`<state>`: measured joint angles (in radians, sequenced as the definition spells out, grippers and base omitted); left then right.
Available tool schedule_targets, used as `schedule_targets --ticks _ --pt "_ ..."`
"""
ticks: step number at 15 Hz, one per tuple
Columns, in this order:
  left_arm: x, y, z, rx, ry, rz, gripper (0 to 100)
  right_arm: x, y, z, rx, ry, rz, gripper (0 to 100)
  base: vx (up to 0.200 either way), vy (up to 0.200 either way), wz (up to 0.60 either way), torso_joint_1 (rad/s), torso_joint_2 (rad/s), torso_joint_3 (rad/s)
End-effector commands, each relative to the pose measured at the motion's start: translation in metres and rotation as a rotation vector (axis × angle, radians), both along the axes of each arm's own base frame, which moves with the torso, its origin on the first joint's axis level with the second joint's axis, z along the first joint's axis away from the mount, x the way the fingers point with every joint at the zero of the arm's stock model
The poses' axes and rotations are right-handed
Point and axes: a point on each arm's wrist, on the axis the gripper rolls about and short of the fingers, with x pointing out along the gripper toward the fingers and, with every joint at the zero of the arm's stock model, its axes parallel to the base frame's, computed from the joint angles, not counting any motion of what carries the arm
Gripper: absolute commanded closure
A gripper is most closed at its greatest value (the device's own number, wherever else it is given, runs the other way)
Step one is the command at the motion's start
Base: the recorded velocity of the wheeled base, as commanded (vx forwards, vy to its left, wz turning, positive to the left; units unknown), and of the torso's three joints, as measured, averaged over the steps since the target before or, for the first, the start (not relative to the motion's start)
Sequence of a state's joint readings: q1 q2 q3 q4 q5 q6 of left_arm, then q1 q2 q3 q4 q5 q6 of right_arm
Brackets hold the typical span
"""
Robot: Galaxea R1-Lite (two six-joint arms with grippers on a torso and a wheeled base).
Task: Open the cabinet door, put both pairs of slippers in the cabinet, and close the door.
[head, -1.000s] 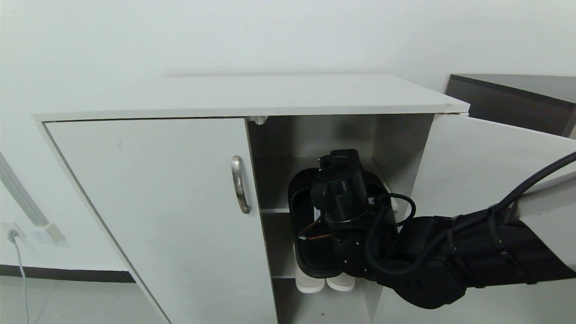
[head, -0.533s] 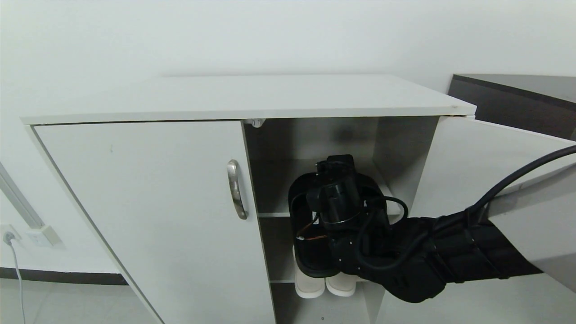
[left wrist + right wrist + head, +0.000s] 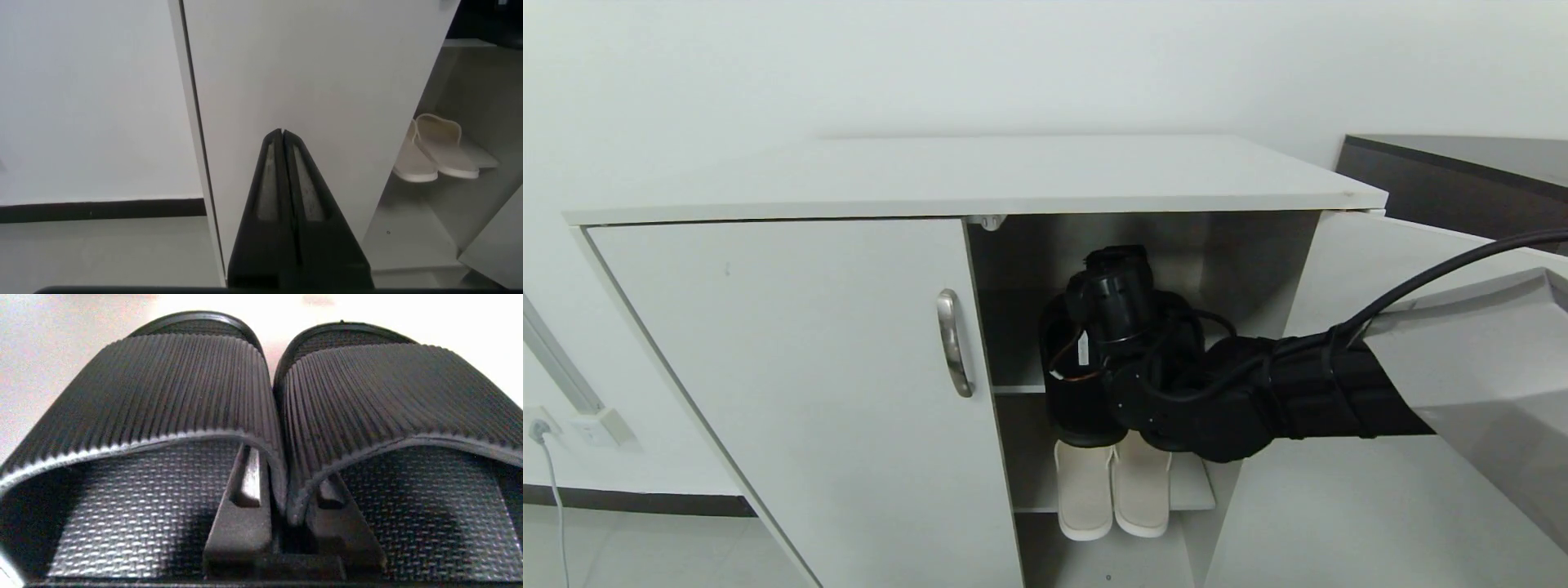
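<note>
Holding the black slippers (image 3: 1074,404) across the upper shelf's (image 3: 1015,380) front edge in the white cabinet (image 3: 1013,175) by a pale wall (image 3: 1013,65), the right gripper (image 3: 282,490) pinches both straps, while the left gripper's (image 3: 282,139) fingers (image 3: 270,184) are closed, empty.

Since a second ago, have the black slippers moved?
Yes. The black slippers, held by the right gripper, have moved deeper into the cabinet: their heels now clear the white slippers on the lower shelf, which they overlapped before.

Found no legible text, number or sign anywhere. Small white tag (image 3: 1083,349) sat on wrist just behind my right pincer (image 3: 286,494); too small to read.
</note>
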<state>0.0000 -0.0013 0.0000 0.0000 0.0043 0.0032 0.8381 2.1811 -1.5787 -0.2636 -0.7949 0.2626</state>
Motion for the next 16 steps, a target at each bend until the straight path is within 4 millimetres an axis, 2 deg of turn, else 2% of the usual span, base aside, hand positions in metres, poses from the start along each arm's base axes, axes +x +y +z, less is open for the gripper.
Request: schedule_targets --ticks 1,5,11,12,16 --pt "0.0 0.0 0.0 0.0 0.001 0.002 100 0.014 0.002 0.002 0.004 -0.004 -0.022 100 0.0 0.0 0.0 0.0 0.0 0.0" --pt "0.0 0.0 0.0 0.001 0.001 0.0 100 0.031 0.002 0.002 0.001 0.0 -0.045 100 0.0 0.0 0.0 0.0 0.0 0.0" --pt "0.0 0.0 0.0 0.003 0.001 0.0 100 0.032 0.002 -0.001 0.001 0.003 -0.044 100 0.0 0.0 0.0 0.0 0.0 0.0" --pt "0.0 0.0 0.0 0.003 0.001 0.002 100 0.032 0.002 -0.002 0.0 0.006 -0.043 0 0.0 0.0 0.0 0.0 0.0 0.0" --pt "0.0 0.0 0.0 0.003 0.001 0.002 100 0.027 0.001 0.0 -0.009 0.012 -0.038 0 0.0 0.0 0.0 0.0 0.0 0.0"
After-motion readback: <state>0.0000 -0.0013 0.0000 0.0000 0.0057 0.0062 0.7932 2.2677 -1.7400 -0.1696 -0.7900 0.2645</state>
